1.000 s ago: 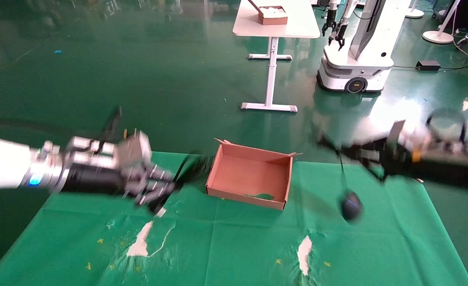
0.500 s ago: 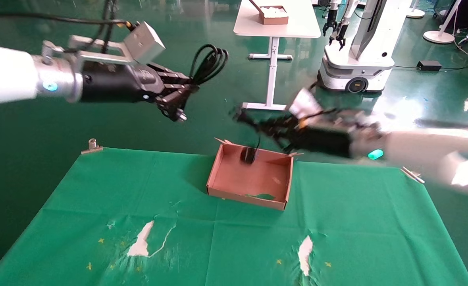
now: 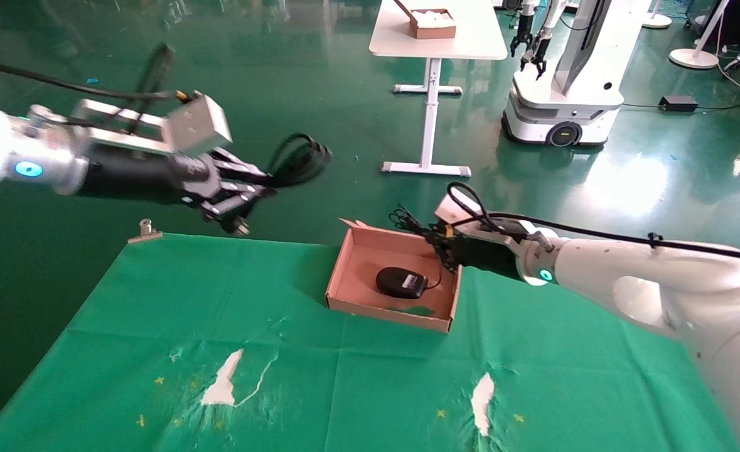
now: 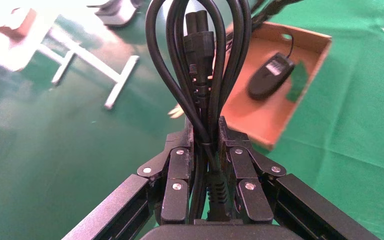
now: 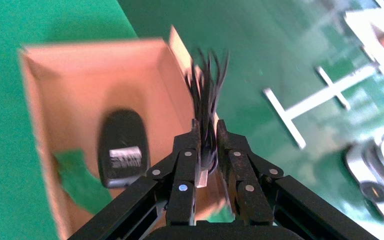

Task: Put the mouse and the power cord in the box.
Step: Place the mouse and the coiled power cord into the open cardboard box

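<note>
Your right pincer (image 3: 435, 242) is clamped on the thin cable bundle (image 5: 208, 82) at the far right corner of the box (image 3: 344, 276), while the mouse (image 3: 401, 282) lies upside down on its floor. Pull away without releasing and the mouse drags out. Your left pincer (image 3: 253, 188), well left of the box and high above the surface (image 3: 344, 389), grips the power cord (image 4: 200, 60); release early and the coil lands outside.

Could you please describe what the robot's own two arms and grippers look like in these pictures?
Both arms have glossy white shells ending in a silver wrist ring with a small lit cyan-green dot, then a black cylindrical section. The left gripper and right gripper are black linkage fingers with silver screw heads. A grey boxy camera sits above the left wrist, and thin black cables run along both arms.
</note>
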`<state>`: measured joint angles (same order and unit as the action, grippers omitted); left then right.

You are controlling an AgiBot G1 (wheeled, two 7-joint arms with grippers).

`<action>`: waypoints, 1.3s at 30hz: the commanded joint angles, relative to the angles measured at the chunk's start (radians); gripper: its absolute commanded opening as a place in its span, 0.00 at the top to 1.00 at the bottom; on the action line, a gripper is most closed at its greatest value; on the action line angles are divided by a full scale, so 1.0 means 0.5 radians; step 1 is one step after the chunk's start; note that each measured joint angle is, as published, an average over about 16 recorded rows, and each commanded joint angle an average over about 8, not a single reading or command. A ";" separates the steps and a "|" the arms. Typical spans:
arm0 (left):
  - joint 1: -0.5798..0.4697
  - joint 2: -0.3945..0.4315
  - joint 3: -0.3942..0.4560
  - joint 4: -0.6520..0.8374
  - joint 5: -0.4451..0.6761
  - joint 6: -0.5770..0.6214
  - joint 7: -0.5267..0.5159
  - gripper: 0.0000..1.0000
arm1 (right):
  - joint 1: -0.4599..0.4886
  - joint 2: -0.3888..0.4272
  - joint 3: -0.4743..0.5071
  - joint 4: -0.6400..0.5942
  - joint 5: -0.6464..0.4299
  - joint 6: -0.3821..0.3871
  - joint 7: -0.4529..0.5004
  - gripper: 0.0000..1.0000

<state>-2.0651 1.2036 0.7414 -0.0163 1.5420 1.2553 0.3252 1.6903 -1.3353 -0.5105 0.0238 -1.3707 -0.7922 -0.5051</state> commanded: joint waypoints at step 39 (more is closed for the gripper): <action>0.509 0.343 0.997 -1.195 0.162 -1.281 -0.522 0.00 | 0.620 1.007 0.142 0.154 0.213 -1.239 0.079 0.00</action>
<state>-1.8096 1.3750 1.2314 -0.6121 1.6240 0.6273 0.0777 1.9981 -0.8324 -0.4393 0.1010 -1.2634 -1.4118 -0.4675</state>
